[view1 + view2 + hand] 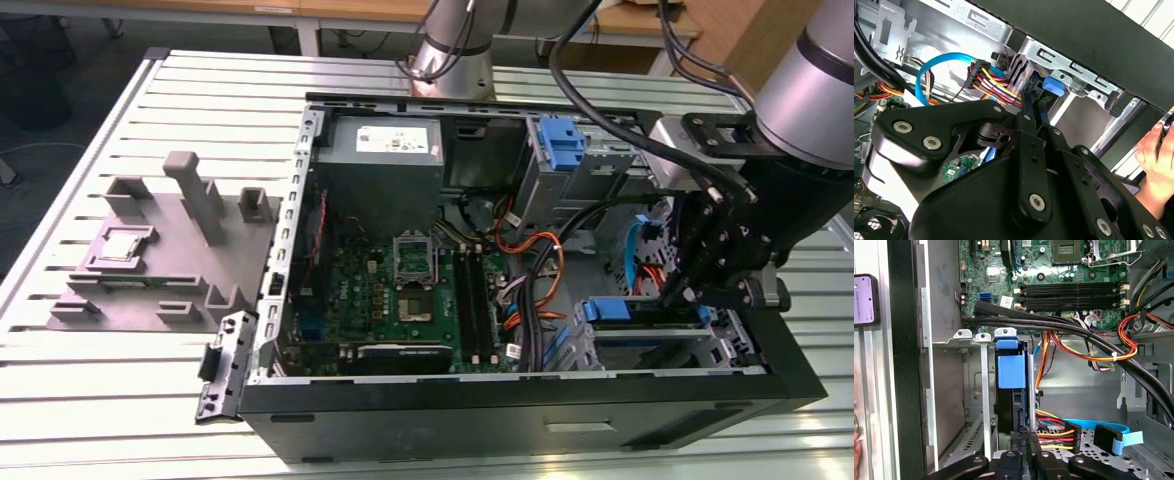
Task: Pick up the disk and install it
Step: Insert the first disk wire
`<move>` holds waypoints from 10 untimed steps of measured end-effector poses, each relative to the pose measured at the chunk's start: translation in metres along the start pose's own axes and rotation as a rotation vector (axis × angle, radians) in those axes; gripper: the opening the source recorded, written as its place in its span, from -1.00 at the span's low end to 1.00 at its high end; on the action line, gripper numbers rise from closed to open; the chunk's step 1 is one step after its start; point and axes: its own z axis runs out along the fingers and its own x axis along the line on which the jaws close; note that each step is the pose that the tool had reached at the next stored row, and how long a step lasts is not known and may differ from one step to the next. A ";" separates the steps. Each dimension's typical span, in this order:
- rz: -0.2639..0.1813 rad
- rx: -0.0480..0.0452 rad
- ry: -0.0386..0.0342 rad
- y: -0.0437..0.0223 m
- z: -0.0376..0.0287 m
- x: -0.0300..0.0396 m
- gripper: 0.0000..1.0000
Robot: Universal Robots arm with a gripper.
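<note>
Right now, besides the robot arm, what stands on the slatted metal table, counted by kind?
Open black desktop computer case: 1
Grey plastic moulded fixture block: 1
Total: 2

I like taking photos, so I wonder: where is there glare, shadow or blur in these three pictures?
In the exterior view, light glares off the slatted table along its near edge, while the computer case wall stays dark. In the second wrist view, the close black gripper looks soft and a bright patch washes out the metal behind. In the first wrist view, the motherboard is evenly lit.
</note>
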 end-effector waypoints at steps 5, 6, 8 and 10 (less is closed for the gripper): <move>0.000 0.0000 -0.0003 0.0000 0.0000 0.0000 -0.66; 0.000 -0.0001 -0.0007 0.0000 -0.0001 0.0000 -0.66; 0.000 -0.0002 -0.0006 -0.0001 -0.0019 0.0001 -0.65; 0.000 -0.0006 -0.0003 -0.0002 -0.0049 0.0002 -0.51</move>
